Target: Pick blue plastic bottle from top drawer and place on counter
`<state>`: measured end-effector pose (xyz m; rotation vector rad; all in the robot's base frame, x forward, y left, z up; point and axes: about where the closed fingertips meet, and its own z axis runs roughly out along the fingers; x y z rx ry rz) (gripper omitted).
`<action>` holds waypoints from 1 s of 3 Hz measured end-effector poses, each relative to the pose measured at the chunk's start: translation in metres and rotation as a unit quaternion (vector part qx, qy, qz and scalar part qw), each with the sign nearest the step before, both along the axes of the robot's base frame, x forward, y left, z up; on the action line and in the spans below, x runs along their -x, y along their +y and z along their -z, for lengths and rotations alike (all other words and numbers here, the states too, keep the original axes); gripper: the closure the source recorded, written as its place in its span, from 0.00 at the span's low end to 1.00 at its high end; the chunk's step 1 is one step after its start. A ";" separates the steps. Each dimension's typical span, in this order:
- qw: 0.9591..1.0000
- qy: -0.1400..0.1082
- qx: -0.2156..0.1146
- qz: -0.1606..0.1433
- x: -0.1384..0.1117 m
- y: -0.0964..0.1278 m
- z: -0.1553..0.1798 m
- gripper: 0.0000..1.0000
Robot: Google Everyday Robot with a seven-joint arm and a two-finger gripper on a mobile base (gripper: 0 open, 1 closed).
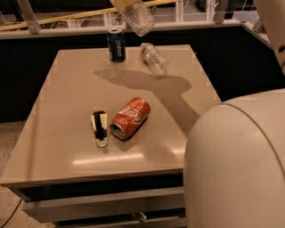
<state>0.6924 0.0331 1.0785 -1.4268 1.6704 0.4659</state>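
Note:
My gripper (128, 4) is at the top edge of the camera view, above the far side of the counter (67, 93). It is shut on a clear ribbed plastic bottle (139, 18), which hangs tilted in the air. The bottle's cap and label are hidden. A second clear plastic bottle (154, 58) lies on its side at the counter's far right. The top drawer (98, 204) shows as a pale front under the counter's near edge; its inside is hidden.
A blue soda can (116, 44) stands at the far middle. A red cola can (130, 118) lies on its side near the centre, next to a small black-and-white object (99, 128). My arm's large white body (236, 164) fills the lower right.

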 end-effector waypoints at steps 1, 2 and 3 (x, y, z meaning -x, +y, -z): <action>1.000 0.001 -0.021 0.021 -0.010 0.006 0.016 1.00; 1.000 0.001 -0.021 0.021 -0.010 0.006 0.016 1.00; 0.999 0.001 -0.035 0.023 -0.010 0.008 0.021 1.00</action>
